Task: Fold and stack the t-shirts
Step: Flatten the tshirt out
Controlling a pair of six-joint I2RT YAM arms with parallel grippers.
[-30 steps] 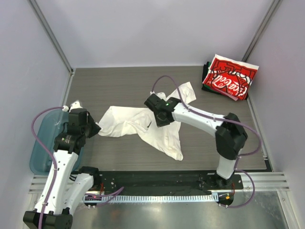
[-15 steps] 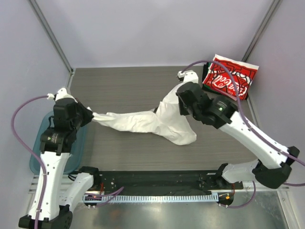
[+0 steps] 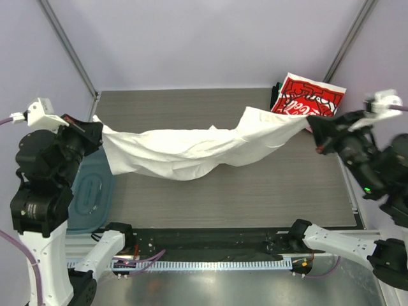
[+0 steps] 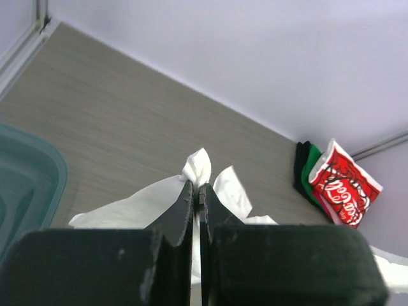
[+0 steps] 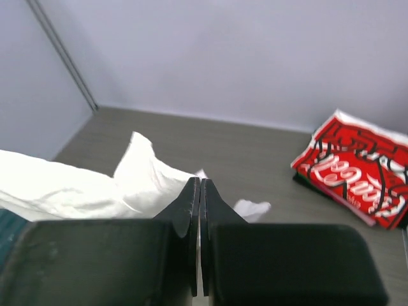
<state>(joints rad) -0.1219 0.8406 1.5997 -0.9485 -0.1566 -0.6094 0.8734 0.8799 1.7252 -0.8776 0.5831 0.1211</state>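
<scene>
Above the grained table (image 3: 223,197), a limp, creased white t-shirt (image 3: 191,150), seemingly thin.

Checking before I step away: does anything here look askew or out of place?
Nothing spilled or damaged. The white t-shirt hangs bunched between left claw and right claw, not flat. The folded red shirt lies skewed.

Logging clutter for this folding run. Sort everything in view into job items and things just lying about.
Part of the job:
- white t-shirt, stretched between the left gripper and the right gripper
- folded red shirt, on top of the pile

Just lying about:
- teal bin, at the left edge of the table
</scene>
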